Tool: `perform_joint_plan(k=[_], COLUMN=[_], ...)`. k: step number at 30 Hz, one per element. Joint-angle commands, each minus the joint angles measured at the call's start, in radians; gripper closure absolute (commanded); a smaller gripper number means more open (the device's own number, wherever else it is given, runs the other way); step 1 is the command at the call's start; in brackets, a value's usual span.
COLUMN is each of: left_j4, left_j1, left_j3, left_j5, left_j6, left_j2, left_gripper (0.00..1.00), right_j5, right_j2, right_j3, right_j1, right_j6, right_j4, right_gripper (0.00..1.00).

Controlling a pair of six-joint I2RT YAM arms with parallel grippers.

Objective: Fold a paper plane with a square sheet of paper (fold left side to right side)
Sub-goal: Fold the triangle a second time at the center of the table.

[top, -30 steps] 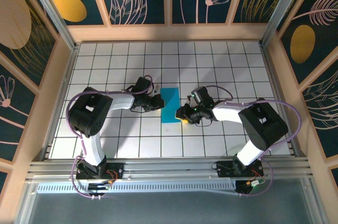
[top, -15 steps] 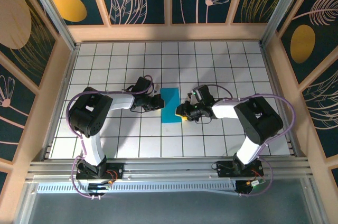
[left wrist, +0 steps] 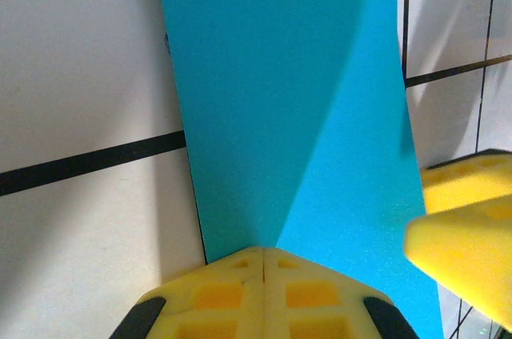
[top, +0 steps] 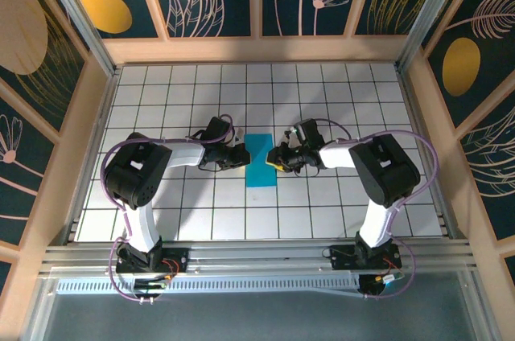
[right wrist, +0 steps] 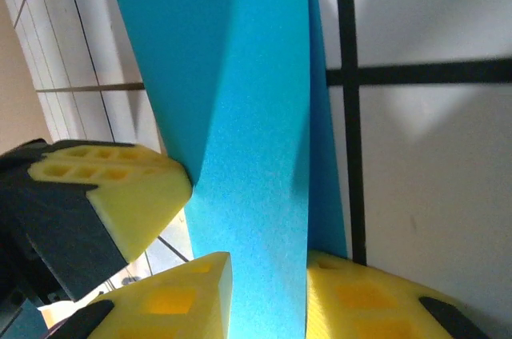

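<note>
The square sheet of paper (top: 260, 160) lies on the tiled table as a bright cyan upright rectangle, folded over on itself. My left gripper (top: 244, 156) is shut, its yellow tips (left wrist: 263, 253) resting on the paper's (left wrist: 296, 115) left edge. My right gripper (top: 277, 162) is at the right edge, low to the table. Its fingers stand a little apart (right wrist: 268, 275) with a raised strip of the paper (right wrist: 240, 75) running through the gap between them. In the right wrist view the left gripper's yellow finger (right wrist: 120, 187) sits on the far side of the paper.
White tiled table (top: 322, 100) with black grid lines, walled by wooden frames (top: 257, 50) at back and sides. Both arms reach inward from the near rail (top: 257, 256) and meet at the centre.
The right gripper has moved away from the near rail and slightly left, up to the paper's right edge, and its jaws have narrowed. The left gripper and the paper have stayed put.
</note>
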Motion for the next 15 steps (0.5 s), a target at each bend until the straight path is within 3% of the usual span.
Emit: perform_joint_plan(k=[1,9,15], left_j4=[-0.066,-0.058,-0.086], left_j1=[-0.010,-0.010,-0.010], left_j3=[-0.003,0.006,0.041], left_j5=[-0.024,-0.024,-0.060], left_j6=[0.019,0.025,0.060], left_j2=[0.018,0.006,-0.046], left_gripper=[1.00,0.96,0.79], right_j5=[-0.007,-0.008,-0.009], right_j2=[0.028,0.034,0.011], right_j3=[0.027,0.032,0.027], right_j1=[-0.016,-0.024,-0.029], right_j6=[-0.038,-0.056,-0.057], right_j4=[0.008,-0.010,-0.022], right_gripper=[0.73,0.83,0.95])
